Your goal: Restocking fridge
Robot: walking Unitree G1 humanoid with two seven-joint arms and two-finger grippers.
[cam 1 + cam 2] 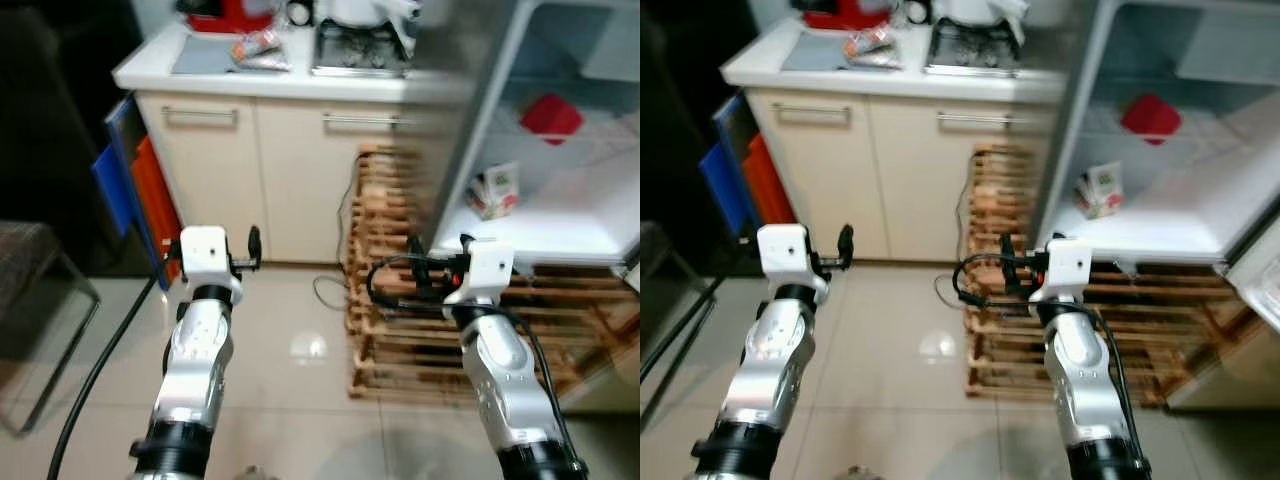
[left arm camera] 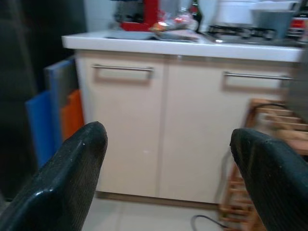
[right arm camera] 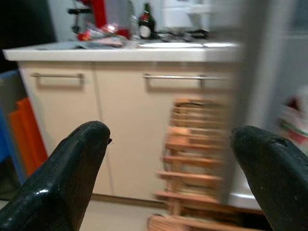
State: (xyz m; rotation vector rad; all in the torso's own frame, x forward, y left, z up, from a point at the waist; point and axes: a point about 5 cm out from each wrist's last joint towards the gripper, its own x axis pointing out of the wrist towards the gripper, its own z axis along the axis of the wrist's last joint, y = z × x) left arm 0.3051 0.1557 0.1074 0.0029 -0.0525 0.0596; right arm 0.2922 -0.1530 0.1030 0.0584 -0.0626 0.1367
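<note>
So you're standing on the tile floor [image 1: 300, 400] facing a cream kitchen cabinet [image 1: 260, 170] with the open fridge [image 1: 560, 150] off to your right, and both arms are raised out in front of you with nothing in them. Your left gripper [image 2: 166, 159] has its fingers spread wide apart and empty; from the wrist cam it's pointed at the cabinet doors with their bar handles [image 2: 122, 69]. Your right gripper [image 3: 168, 163] is likewise released, fingers wide and empty, aimed at where the cabinet meets the fridge's edge, though that view is pretty blurry. Inside the fridge there's a small carton [image 1: 495, 190] sitting near the front edge of the white shelf [image 1: 560, 235], and a red container [image 1: 551, 117] further back and higher up, well apart from the carton. Neither gripper is touching either of them; the right one hangs in front of and below the shelf edge. A slatted wooden rack [image 1: 385, 290] sits on the floor between the cabinet and the fridge, running under the fridge shelf, with a black cable [image 1: 330, 290] trailing by it. On the countertop [image 1: 290, 75] you've got a gas hob [image 1: 360, 50], something red [image 1: 225, 15] at the back and a crinkly packet [image 1: 258, 48]. Blue and orange boards [image 1: 135, 190] lean against the cabinet's left side.
</note>
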